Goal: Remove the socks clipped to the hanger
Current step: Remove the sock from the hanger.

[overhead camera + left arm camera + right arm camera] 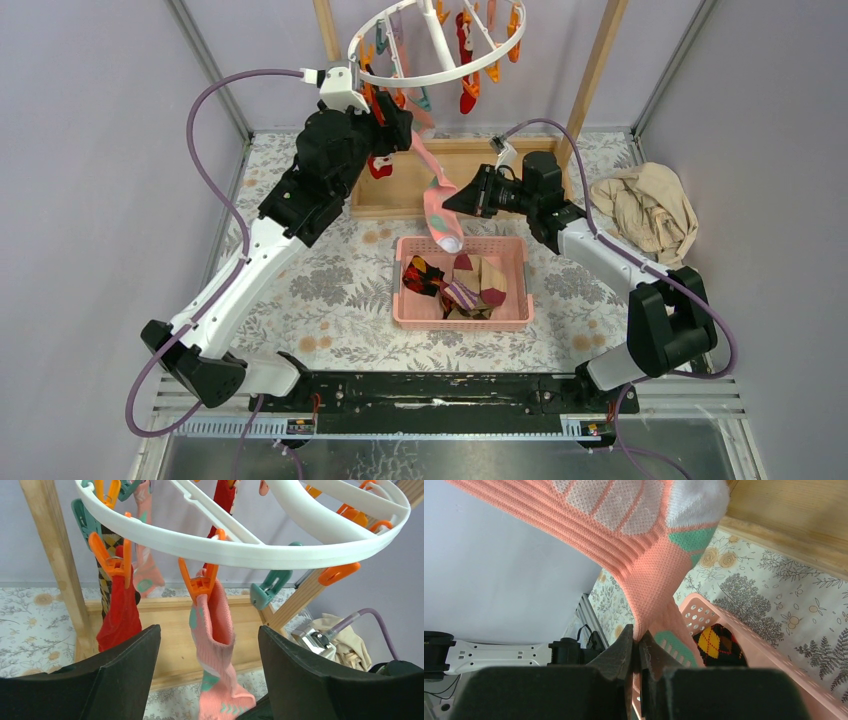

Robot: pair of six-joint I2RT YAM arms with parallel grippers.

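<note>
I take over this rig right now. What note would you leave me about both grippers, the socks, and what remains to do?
Left gripper: open, jaws spread around the top of the pink sock, just below the orange clip that holds it on the hanger.
Right gripper: shut on the lower part of that sock, near the far edge of the pink basket.
Done: several socks lie in the basket.
Left: free this pink sock, then the red sock, the hanging argyle sock and another pink sock; more may hang out of view.
</note>
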